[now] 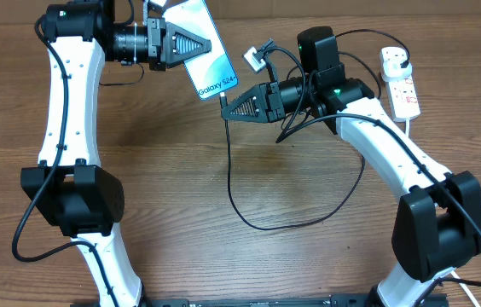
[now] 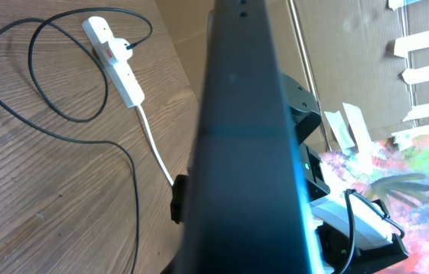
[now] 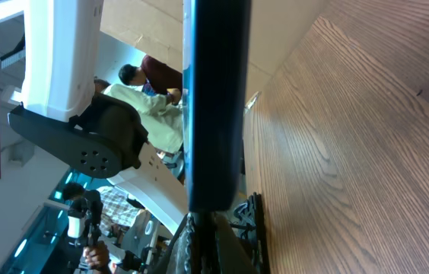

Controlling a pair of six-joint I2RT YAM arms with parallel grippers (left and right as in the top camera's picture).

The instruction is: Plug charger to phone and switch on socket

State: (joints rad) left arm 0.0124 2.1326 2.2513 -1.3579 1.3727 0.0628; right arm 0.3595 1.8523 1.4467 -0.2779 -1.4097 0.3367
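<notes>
Phone (image 1: 215,72) was held above the table (image 1: 181,188), clamped in the left tool (image 1: 198,43), its long axis slanting down toward the right tool (image 1: 228,107). Right tool was clenched on the charger (image 1: 228,170) tip, right at the phone's lower short edge; couldn't tell if it was seated. Socket (image 1: 400,83) lay well apart at far right.

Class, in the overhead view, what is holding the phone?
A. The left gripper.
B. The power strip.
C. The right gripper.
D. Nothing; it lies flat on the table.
A: the left gripper is closed over the middle of the phone, while the right gripper only holds the charger near its lower corner.
</notes>
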